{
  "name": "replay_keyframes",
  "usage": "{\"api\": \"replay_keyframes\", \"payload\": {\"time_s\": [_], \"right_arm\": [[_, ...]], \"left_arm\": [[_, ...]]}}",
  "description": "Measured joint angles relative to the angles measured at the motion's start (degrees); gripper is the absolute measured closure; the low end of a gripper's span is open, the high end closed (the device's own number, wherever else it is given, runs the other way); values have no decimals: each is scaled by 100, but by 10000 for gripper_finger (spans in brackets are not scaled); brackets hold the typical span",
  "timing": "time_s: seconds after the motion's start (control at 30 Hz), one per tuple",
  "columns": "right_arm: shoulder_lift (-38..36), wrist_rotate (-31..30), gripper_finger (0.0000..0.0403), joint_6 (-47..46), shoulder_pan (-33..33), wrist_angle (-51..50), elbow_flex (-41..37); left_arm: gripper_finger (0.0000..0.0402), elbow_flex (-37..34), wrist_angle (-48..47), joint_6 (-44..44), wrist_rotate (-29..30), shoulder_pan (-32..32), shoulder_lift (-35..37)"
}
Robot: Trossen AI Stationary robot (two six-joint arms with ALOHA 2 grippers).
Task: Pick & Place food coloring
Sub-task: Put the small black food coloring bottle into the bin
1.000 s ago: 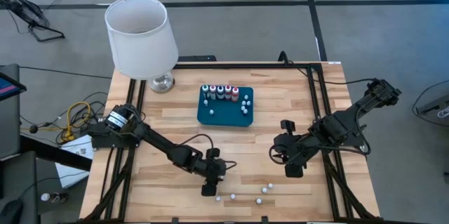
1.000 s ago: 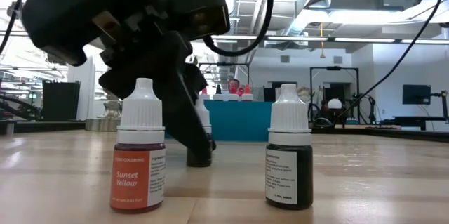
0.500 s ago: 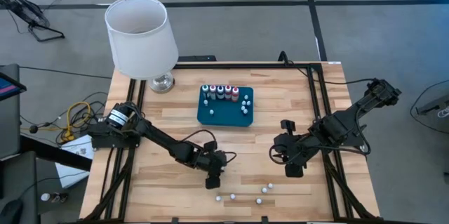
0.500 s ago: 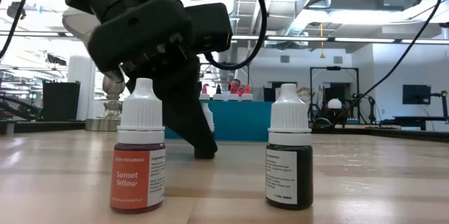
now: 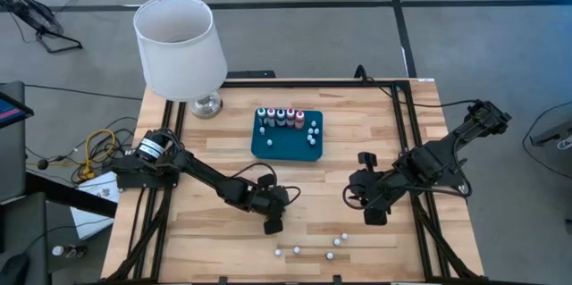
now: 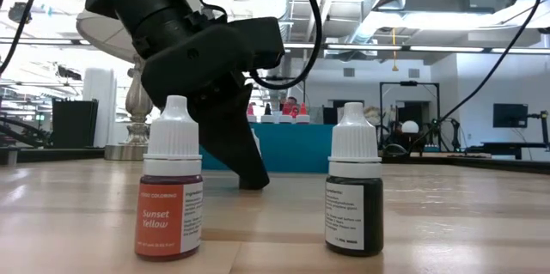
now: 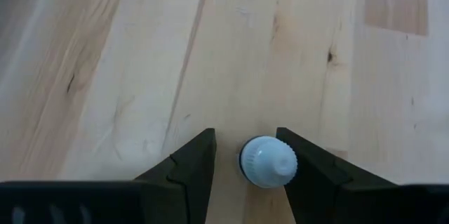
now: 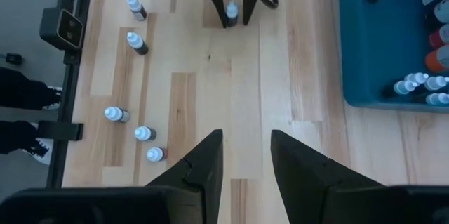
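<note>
My left jaws [image 7: 243, 164] sit part open around a bottle [image 7: 268, 161]; its white cap shows between the two dark fingers, one finger right against it, the other with a thin gap, so it isn't caught yet. From above, that gripper is at the near-middle of the desk, between the tray [image 5: 286, 146] and the loose bottles [image 5: 313, 247] scattered along the near edge. My right jaws [image 8: 243, 157] stand part open with nothing between them, waiting at the right side. The tray already carries a row of coloured bottles [image 5: 281, 117] along its far side and a few small white ones [image 5: 313, 131]. I count about five loose bottles left, so I reckon the job is past halfway
</note>
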State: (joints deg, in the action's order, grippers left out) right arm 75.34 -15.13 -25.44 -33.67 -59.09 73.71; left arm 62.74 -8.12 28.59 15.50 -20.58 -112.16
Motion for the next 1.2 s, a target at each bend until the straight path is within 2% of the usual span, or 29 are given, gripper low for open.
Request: {"api": "replay_keyframes", "payload": {"time_s": [0.37, 0.57, 0.67, 1.2], "right_arm": [[-1, -1, 292, 58, 4, -81, 0], [-1, -29, 292, 58, 4, -81, 0], [0, -31, 292, 56, 4, -81, 0], [-1, -74, 292, 45, 4, -65, -2]], "left_arm": [[256, -26, -140, -441, -151, 36, 280], [256, -20, -189, -797, -889, 154, 415], [256, -17, -157, -843, -1052, 182, 426], [255, 20, -165, -1015, -863, 207, 654]]}}
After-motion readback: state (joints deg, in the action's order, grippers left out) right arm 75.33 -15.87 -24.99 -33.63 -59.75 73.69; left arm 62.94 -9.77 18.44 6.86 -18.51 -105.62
